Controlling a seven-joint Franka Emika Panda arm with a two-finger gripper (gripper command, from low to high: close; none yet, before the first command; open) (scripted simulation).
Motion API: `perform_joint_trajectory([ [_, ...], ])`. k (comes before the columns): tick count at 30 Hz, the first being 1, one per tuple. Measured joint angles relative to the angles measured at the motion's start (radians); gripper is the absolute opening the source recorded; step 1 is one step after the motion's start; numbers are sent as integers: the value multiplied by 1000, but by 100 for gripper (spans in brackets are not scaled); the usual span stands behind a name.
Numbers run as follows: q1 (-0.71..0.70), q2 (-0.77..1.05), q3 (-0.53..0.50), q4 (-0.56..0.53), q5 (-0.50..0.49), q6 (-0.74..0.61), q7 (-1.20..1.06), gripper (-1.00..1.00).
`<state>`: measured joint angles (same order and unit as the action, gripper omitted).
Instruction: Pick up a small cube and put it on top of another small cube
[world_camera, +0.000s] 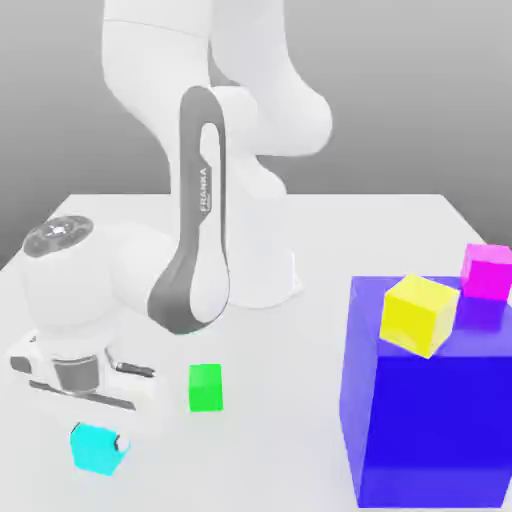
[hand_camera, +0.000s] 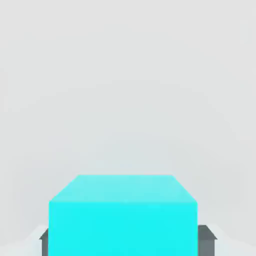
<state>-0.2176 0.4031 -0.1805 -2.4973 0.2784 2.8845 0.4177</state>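
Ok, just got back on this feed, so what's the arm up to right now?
The gripper has closed on the cyan cube, with a finger on either side of it. The cube isn't stacked on anything yet. The green cube sits apart on the table, while the yellow cube and magenta cube are on the big blue block.

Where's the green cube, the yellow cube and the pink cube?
Green cube (world_camera: 206, 388), exterior view, middle of its front.
Yellow cube (world_camera: 414, 316), exterior view, on a front side.
Pink cube (world_camera: 486, 273), exterior view, at its right edge.
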Motion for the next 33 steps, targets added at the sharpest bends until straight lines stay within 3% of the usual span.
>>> perform_joint_trajectory([
  [8, 60, -198, -78, -57, -126, -138, 111, -100],
  [15, 128, -447, -51, -264, -205, -176, 356, -100],
  [21, 82, -665, 51, -448, -324, -201, 608, -100],
  [29, 93, -464, 66, -475, -305, 28, 631, -100],
  [30, 99, -429, 68, -474, -289, 62, 621, 100],
  [33, 100, -429, 68, -474, -289, 62, 621, 100],
])
